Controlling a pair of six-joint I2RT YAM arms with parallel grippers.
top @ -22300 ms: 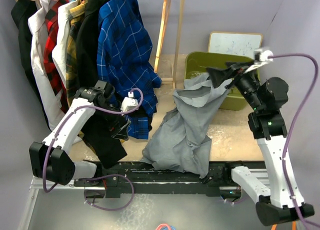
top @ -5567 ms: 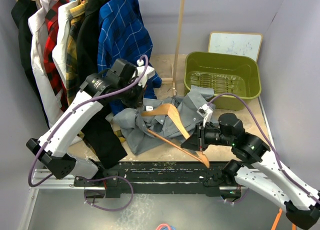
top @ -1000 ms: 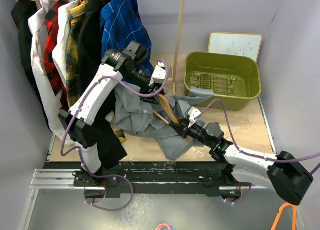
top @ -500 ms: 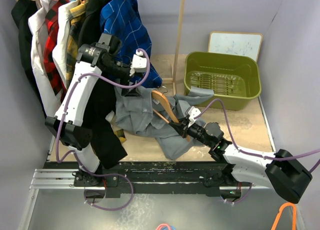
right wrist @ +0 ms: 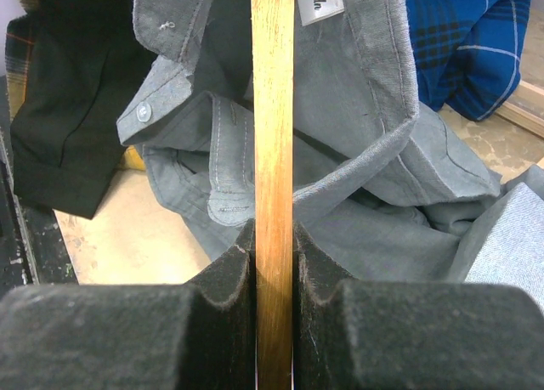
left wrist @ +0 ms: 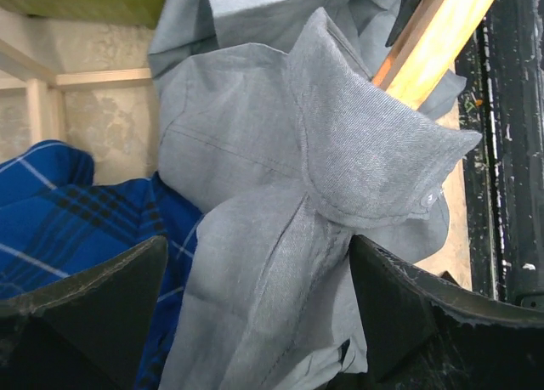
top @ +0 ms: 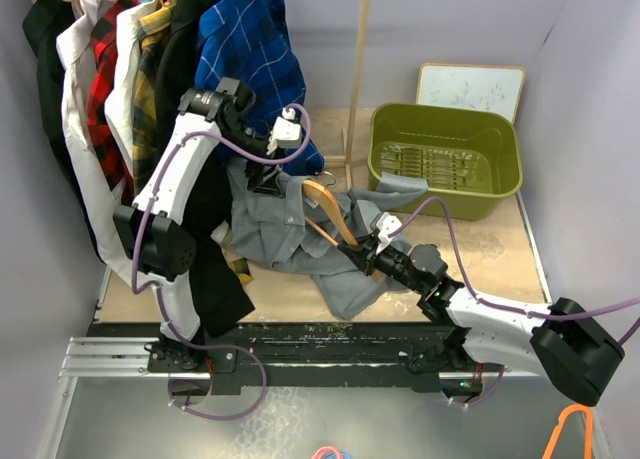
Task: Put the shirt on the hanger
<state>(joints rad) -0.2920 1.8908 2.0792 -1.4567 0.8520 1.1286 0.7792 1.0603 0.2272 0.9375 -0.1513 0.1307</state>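
The light-grey shirt (top: 275,229) lies crumpled on the floor board, draped partly over the tan wooden hanger (top: 325,201). My right gripper (top: 360,251) is shut on the hanger's bar (right wrist: 273,110), which runs straight up between its fingers (right wrist: 229,271), with the shirt's collar and label (right wrist: 357,110) around it. My left gripper (top: 262,184) hovers over the shirt's upper left part, jaws wide open. In the left wrist view a fold of shirt (left wrist: 255,262) with a button lies between its fingers (left wrist: 399,305), and the hanger (left wrist: 433,46) shows at the top right.
A rack of hanging clothes fills the back left, with a blue check shirt (top: 245,59) nearest my left arm. A black garment (top: 215,279) hangs low on the left. A green bin (top: 445,194) and a whiteboard (top: 470,87) sit at the back right, a wooden post (top: 357,69) to their left.
My left gripper has let go near the hanger's top, opened wide and drawn back left over the shirt. The right gripper and hanger have come down, then stayed put.
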